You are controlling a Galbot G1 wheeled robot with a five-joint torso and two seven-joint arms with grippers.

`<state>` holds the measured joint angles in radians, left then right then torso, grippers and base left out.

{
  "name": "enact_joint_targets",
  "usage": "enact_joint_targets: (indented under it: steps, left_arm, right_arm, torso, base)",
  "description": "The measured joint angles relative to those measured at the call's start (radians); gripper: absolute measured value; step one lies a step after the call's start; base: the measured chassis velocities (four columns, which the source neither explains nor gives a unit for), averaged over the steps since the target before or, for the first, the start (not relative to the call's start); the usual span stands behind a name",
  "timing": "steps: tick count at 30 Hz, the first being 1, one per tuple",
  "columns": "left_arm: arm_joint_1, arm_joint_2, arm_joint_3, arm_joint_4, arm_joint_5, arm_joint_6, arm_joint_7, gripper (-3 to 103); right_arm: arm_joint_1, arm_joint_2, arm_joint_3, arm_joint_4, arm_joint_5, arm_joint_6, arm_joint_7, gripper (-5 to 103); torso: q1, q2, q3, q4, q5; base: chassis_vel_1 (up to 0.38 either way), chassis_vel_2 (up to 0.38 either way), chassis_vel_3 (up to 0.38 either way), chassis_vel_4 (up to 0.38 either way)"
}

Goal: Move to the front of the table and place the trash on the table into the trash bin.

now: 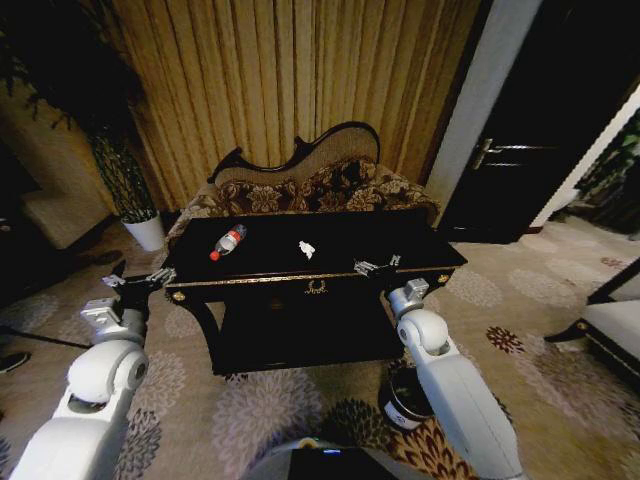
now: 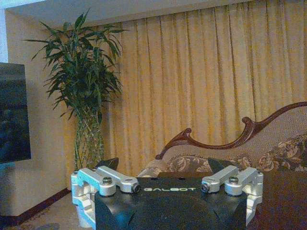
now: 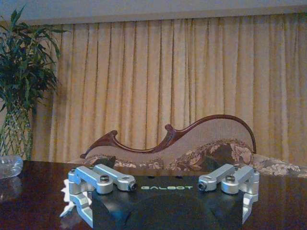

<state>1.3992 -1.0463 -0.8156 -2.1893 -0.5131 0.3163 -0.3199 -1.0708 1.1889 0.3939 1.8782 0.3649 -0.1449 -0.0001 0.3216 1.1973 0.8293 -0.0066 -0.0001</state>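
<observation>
The robot stands in front of the black table (image 1: 400,250). On the table top lies a small clear bottle (image 1: 228,241) with a red cap and a red label. It lies on its side, at about ten o'clock on the table as the head camera sees it. A little white paper scrap (image 1: 307,249) sits near the middle, well apart from the bottle. The trash bin (image 1: 405,400) stands on the carpet at about five o'clock from the table, just beside the right arm.

The left gripper (image 1: 135,280) hangs off the table's left end, at about nine o'clock, and touches nothing. Its fingers are spread apart and hold nothing. The right gripper (image 1: 375,266) is over the front edge of the table, at about four o'clock from the paper scrap. Its fingers are spread apart too, and they are empty. In the right wrist view the white scrap (image 3: 65,194) peeks out beside the right gripper.

The bottle looks light, maybe empty. Its side is smooth and round, so I think it could roll or slip. It is thin and may squash if squeezed hard. A good place to hold it is across the middle, on the label.

The paper scrap looks very light and soft. I think it should be pinched right on its lump, low by the table top.
</observation>
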Motion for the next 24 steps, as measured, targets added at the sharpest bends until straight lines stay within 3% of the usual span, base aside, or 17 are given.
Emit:
enact_joint_targets:
  steps: [24]
  left_arm:
    - [0.001, -0.010, 0.005, -0.006, 0.001, -0.022, 0.011, 100]
  right_arm:
    - [-0.003, 0.003, -0.012, 0.011, -0.017, -0.005, 0.000, 100]
  torso:
    - [0.000, 0.000, 0.000, 0.0001, 0.0000]
  base:
    - [-0.089, 0.087, 0.089, -0.088]
